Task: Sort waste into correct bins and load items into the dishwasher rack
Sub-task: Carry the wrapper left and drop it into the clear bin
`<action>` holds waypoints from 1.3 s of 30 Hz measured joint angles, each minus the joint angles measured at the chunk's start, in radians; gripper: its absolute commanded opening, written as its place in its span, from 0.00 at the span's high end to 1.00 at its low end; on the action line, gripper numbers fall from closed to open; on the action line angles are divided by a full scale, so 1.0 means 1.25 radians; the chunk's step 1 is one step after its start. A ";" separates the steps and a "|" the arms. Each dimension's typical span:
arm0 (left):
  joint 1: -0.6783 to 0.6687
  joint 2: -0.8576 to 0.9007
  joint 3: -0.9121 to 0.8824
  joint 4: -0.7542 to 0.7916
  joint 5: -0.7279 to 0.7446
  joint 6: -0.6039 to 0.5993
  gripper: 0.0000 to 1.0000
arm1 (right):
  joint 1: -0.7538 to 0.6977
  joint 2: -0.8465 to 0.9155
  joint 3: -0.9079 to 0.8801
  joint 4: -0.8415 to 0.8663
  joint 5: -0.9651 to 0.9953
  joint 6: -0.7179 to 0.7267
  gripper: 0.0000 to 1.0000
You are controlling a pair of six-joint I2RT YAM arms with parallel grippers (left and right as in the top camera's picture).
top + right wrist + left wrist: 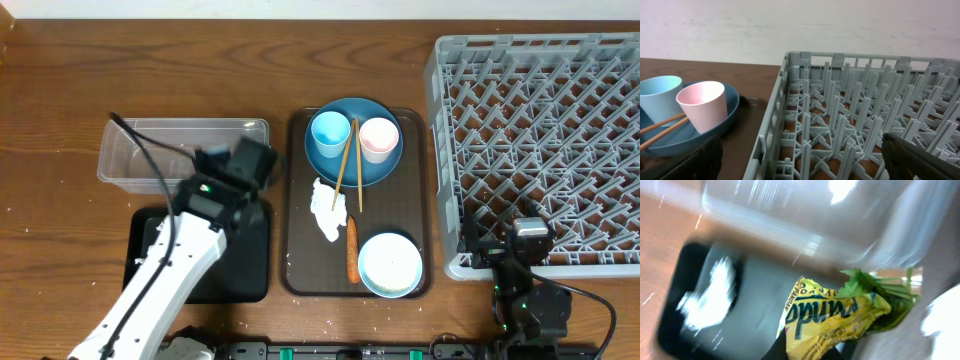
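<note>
1. The small yellow-green wrapper (840,315) is hanging in the left gripper (807,347), which is pinching its lower end. It is above the far edge of the black tray (250,275), just beside the near wall of the clear tub (150,140).
2. The wrapper is looking thin, light and crinkled, and the printed film is probably slippery. Its green end is flopping free. I am judging that a soft pinch on the folded, thicker part is enough, and that on release it may cling to a finger or flutter aside.
3. The left arm is reaching from the near left corner diagonally toward the far right, with the wrist tipped down over the two bins. The wrist view is blurring, so I cannot tell its height above them.
4. A crumpled white paper (715,295) is lying inside the black tray.
5. The right gripper (805,160) is sitting with its fingers spread wide and is holding nothing. It is well above the table at the near edge of the dishwasher rack (540,130).
6. Another paper scrap (326,210) and the carrot (352,250) are waiting on the brown serving tray (300,240)
</note>
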 measured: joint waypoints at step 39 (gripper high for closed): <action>0.205 -0.115 -0.025 -0.146 -0.037 -0.075 0.33 | 0.000 0.000 0.000 0.000 0.000 0.000 0.01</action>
